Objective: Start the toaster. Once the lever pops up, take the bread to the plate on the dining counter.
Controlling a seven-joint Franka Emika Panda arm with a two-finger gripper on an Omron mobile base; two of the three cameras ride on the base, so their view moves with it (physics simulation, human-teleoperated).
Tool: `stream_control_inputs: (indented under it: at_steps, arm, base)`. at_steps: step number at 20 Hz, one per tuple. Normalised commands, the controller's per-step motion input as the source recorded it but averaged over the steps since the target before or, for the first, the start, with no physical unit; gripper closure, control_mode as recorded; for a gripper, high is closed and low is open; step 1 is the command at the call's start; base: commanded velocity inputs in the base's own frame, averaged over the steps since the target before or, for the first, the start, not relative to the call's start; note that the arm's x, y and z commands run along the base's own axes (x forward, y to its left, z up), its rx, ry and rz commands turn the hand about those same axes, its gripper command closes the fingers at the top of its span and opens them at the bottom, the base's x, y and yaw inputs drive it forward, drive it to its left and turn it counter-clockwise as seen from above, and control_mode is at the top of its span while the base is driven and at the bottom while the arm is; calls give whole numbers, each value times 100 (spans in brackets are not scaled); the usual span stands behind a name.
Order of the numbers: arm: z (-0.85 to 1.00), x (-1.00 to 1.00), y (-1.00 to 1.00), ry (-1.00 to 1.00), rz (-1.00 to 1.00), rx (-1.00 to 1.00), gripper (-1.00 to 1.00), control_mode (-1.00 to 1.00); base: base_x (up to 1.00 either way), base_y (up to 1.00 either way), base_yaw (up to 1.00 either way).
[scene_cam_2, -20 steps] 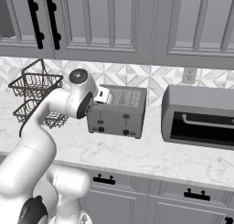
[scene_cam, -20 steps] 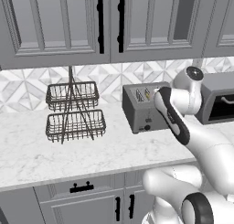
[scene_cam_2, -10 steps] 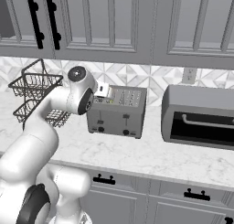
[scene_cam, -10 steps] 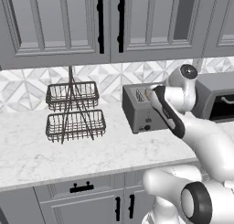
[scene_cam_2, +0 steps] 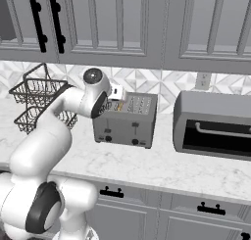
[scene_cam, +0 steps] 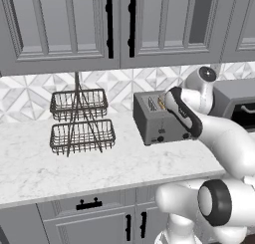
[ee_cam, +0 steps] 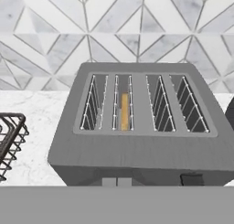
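While the pincer (scene_cam_2: 117, 93) hung pressed together above the toaster (ee_cam: 137, 131), bread (ee_cam: 124, 111) sunk in a slot, it needed only a wait for the lever to pop up.

You had open air above the toaster (ee_cam: 137, 127), up to the wall cabinets (scene_cam_2: 122, 23). Left of it, bare worktop (scene_cam: 124, 163) ran to the two-tier wire basket (scene_cam: 79, 121). On the right, the toaster oven (scene_cam_2: 213, 124) stood near, leaving a narrow gap. The tiled backsplash (ee_cam: 114, 26) closed the far side.
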Motion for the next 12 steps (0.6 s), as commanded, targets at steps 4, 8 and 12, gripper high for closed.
stream_control_inputs:
  at_steps: [4, 8, 12]
  arm:
    - [-5, 12, 0, 0, 9, -6, 100, -100]
    - [-18, 15, 1, 0, 8, -12, 100, -100]
    - [-22, 20, 1, 0, 5, -9, 100, -100]
  base:
    - [0, 0, 0]
    - [0, 0, 0]
    - [0, 0, 0]
